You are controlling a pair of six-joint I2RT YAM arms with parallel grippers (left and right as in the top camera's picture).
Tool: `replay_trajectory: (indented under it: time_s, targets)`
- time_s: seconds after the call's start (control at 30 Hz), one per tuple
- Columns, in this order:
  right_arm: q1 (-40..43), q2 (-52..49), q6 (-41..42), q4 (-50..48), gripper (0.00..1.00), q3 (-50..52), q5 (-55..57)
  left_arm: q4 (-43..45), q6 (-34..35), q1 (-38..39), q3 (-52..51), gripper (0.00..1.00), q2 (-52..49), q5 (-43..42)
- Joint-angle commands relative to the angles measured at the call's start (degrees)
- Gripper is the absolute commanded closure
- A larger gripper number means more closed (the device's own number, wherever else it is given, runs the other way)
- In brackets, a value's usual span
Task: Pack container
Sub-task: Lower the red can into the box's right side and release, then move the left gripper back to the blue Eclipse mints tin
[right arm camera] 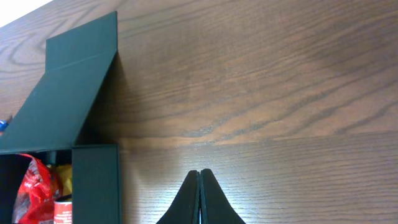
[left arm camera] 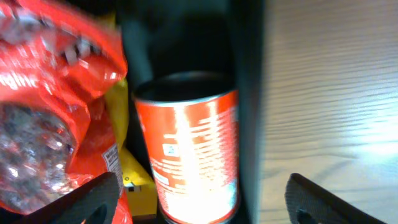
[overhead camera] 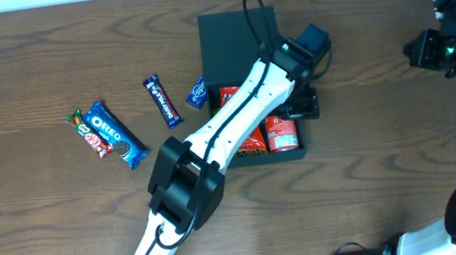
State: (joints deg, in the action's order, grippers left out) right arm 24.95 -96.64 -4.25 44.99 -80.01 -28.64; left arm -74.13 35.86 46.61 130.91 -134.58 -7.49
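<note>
The container (overhead camera: 230, 47) is a dark square box in mid table, its flap lid lying open at the back. It holds a red can (overhead camera: 282, 131) at the right side and red snack bags (overhead camera: 233, 97). My left gripper (overhead camera: 303, 104) hangs over the box's right edge, open and empty. In the left wrist view the left gripper's (left arm camera: 202, 208) fingers straddle the can (left arm camera: 193, 149) and the box wall (left arm camera: 249, 93), with a red bag (left arm camera: 50, 112) and a yellow pack (left arm camera: 135, 180) to the left. My right gripper (right arm camera: 199, 193) is shut and empty, far right (overhead camera: 412, 50).
Loose snacks lie left of the box: an Oreo pack (overhead camera: 115, 134), a red-and-green bar (overhead camera: 86, 132), a dark blue bar (overhead camera: 162, 101) and a small blue pack (overhead camera: 197, 91) against the box's left wall. The right wrist view shows the lid (right arm camera: 68, 93) and bare wood.
</note>
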Motion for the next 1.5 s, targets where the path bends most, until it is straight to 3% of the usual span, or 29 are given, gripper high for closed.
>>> replay_trajectory:
  time_s: [0.0,0.1,0.13,0.2,0.23,0.27,0.4,0.53,0.63,0.73,0.83,0.87,0.97,1.0,1.1,1.37,1.47]
  targets:
    - [0.2,0.5,-1.0,0.1,0.98,-0.9,-0.3,-1.5,-4.5,-0.2,6.6,0.24,0.4,2.0]
    - [0.2,0.5,-1.0,0.1,0.98,-0.9,-0.3,-4.6,-5.5,-0.2,13.0,0.34,0.5,6.8]
    - [0.2,0.5,-1.0,0.1,0.98,-0.9,-0.3,-6.2,-5.5,-0.3,15.4,0.45,0.5,9.6]
    - [0.2,0.5,-1.0,0.1,0.98,-0.9,-0.3,-8.9,-5.4,-0.7,19.0,0.81,0.5,16.1]
    - [0.2,0.5,-1.0,0.1,0.98,-0.9,-0.3,-9.9,-5.4,-1.0,20.0,0.91,0.5,18.7]
    - [0.2,0.5,-1.0,0.1,0.98,-0.9,-0.3,-11.0,-5.4,-1.6,20.9,0.94,0.5,21.6]
    - [0.2,0.5,-1.0,0.4,0.98,-0.9,-0.3,-14.6,-3.3,-5.6,21.5,0.94,0.5,28.4]
    - [0.1,0.5,-1.0,0.5,0.98,-0.9,-0.3,-17.3,1.8,-12.3,21.5,0.94,0.5,28.4]
    - [0.1,0.5,-1.0,0.5,0.98,-0.9,-0.3,-17.1,1.2,-17.9,21.4,0.94,0.5,28.0]
    - [0.1,0.5,-1.0,0.5,0.98,-0.9,-0.3,-12.5,-11.1,-22.7,20.8,0.92,0.4,25.1]
    - [0.1,0.5,-1.0,0.5,0.98,-0.9,-0.3,-7.3,-27.4,-25.5,19.0,0.84,0.4,15.7]
    - [0.1,0.5,-1.0,0.5,0.98,-0.9,-0.3,-5.6,-33.2,-26.6,17.7,0.76,0.4,11.6]
    - [0.1,0.5,-1.0,0.5,0.98,-0.9,-0.3,-3.0,-41.4,-29.2,12.8,0.38,0.3,5.5]
    - [0.1,0.5,-1.0,0.6,0.98,-0.9,-0.3,-2.5,-44.9,-29.9,10.7,0.33,0.3,2.7]
    - [0.1,0.5,-1.0,0.9,0.98,-0.9,-0.3,-2.2,-54.8,-31.4,4.4,0.33,0.3,-4.4]
    - [0.1,0.5,-1.0,0.9,0.97,-0.9,-0.3,6.1,-66.1,-31.7,-10.4,0.33,0.3,-5.4]
    - [0.1,0.5,-0.9,1.0,0.97,-0.9,-0.3,9.4,-70.9,-31.5,-13.7,0.24,0.3,-8.2]
